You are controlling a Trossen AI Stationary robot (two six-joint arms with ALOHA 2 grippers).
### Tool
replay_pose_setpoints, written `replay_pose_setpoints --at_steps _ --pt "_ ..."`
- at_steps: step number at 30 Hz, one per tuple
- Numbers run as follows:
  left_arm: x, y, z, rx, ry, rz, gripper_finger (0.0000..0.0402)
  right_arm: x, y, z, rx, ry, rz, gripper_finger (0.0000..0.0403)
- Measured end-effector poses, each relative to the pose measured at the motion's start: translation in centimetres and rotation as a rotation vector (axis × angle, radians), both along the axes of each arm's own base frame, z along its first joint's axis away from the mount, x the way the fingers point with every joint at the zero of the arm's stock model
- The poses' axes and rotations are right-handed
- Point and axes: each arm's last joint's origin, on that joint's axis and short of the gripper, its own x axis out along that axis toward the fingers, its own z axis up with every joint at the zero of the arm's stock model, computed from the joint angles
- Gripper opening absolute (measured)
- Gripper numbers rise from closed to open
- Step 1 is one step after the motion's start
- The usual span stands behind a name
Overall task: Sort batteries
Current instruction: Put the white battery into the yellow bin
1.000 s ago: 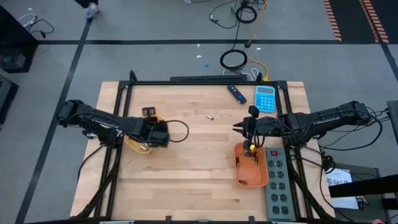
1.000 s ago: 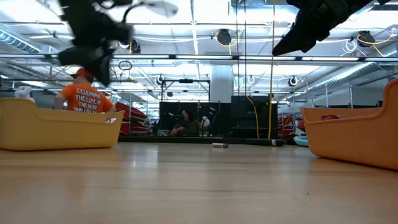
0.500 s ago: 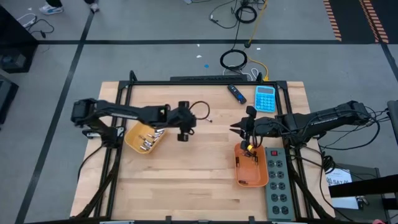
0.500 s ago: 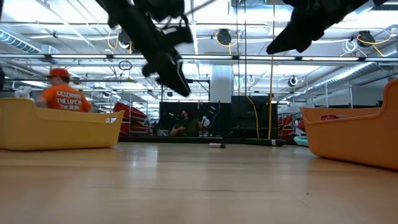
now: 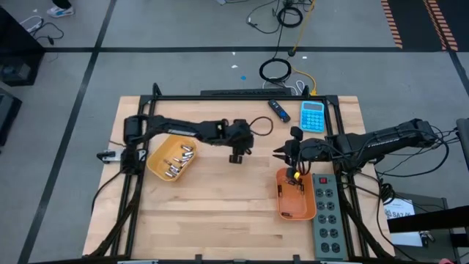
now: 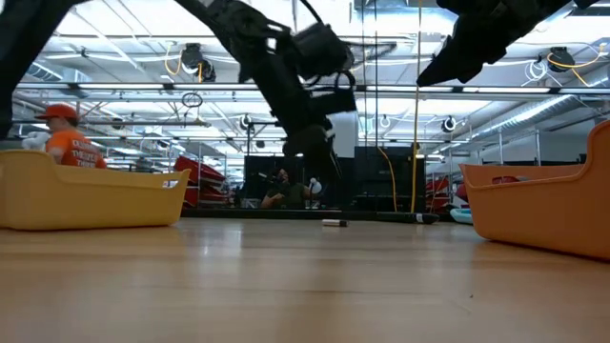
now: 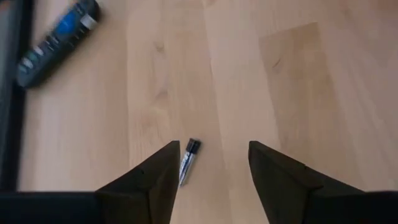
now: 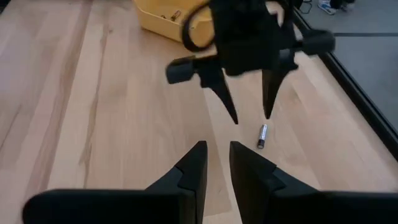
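Grey floor (image 5: 183,29) crossed by dark tape lines surrounds the worktop (image 5: 220,198), with a coiled cable (image 5: 275,70) at upper centre.

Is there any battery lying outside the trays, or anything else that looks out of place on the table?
Yes. One small battery lies loose on the bare wood, outside the yellow tray and the orange tray. The open left tool hovers above it. Nothing looks spilled or damaged.
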Motion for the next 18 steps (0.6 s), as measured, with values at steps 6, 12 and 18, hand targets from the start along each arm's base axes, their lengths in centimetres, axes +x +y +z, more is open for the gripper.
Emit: replay_pose_setpoints --at_steps 6,12,18 --pt "1.0 2.8 -1.3 -0.094 0.029 0.002 0.0182 -0.1 0.4 -0.1 -0.002 0.013 0.02 0.0059" --pt "0.9 5.7 -3.0 -0.111 0.024 0.06 0.018 -0.2 0.7 -0.1 -0.004 0.015 0.029 0.0059" --pt "1.2 6.7 -4.0 -0.126 0.002 0.063 0.018 -0.2 0.7 -0.1 -0.003 0.016 0.028 0.0059"
